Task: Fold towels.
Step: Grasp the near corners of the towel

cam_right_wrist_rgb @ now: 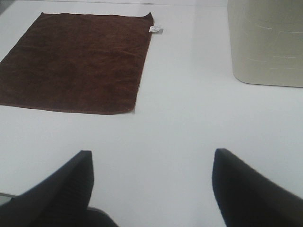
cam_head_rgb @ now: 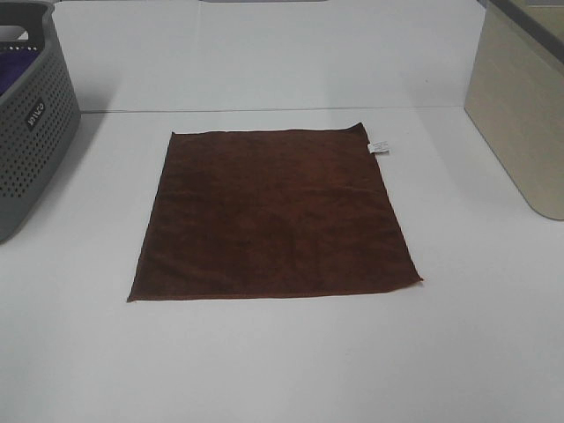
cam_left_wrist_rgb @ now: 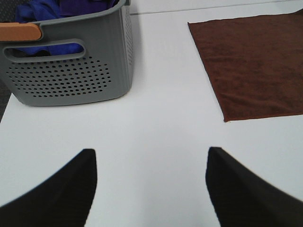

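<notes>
One dark reddish-brown towel (cam_head_rgb: 273, 214) lies flat and unfolded in the middle of the white table, with a small white tag (cam_head_rgb: 378, 145) at its far right corner. The same towel (cam_left_wrist_rgb: 255, 66) shows in the left wrist view, and in the right wrist view the towel (cam_right_wrist_rgb: 75, 61) shows with its tag (cam_right_wrist_rgb: 155, 29). My left gripper (cam_left_wrist_rgb: 150, 184) is open above bare table, short of the towel's near left corner. Over bare table off the towel's near right corner, my right gripper (cam_right_wrist_rgb: 150, 187) also stands open. Neither gripper appears in the exterior high view.
A grey perforated basket (cam_head_rgb: 31, 123) stands at the left edge of the table; the left wrist view shows this basket (cam_left_wrist_rgb: 71, 71) with blue cloths (cam_left_wrist_rgb: 52, 9) inside. A beige bin (cam_head_rgb: 520, 115) stands at the right, seen as a beige bin (cam_right_wrist_rgb: 265, 42) in the right wrist view.
</notes>
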You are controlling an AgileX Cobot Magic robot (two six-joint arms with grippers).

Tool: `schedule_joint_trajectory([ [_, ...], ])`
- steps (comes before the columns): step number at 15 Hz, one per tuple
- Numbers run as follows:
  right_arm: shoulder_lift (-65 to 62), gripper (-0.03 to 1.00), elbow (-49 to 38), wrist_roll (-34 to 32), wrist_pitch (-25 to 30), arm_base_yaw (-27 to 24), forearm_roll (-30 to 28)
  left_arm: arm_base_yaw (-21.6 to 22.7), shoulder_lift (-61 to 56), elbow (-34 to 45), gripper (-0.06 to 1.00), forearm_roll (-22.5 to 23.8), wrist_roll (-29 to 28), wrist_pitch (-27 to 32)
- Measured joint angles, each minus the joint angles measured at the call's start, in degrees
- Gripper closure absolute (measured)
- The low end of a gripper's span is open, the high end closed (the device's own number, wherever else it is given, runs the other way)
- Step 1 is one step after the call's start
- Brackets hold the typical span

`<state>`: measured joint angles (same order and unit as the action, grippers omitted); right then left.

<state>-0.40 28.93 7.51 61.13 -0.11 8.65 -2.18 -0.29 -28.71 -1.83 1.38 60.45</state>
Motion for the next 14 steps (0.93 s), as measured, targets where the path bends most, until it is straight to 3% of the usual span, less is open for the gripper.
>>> schedule_joint_trajectory([
  [14,0.0,0.29,0.0,0.0,0.0,0.0,0.0,0.0,0.0,0.0,0.31,0.0,0.0,0.0],
])
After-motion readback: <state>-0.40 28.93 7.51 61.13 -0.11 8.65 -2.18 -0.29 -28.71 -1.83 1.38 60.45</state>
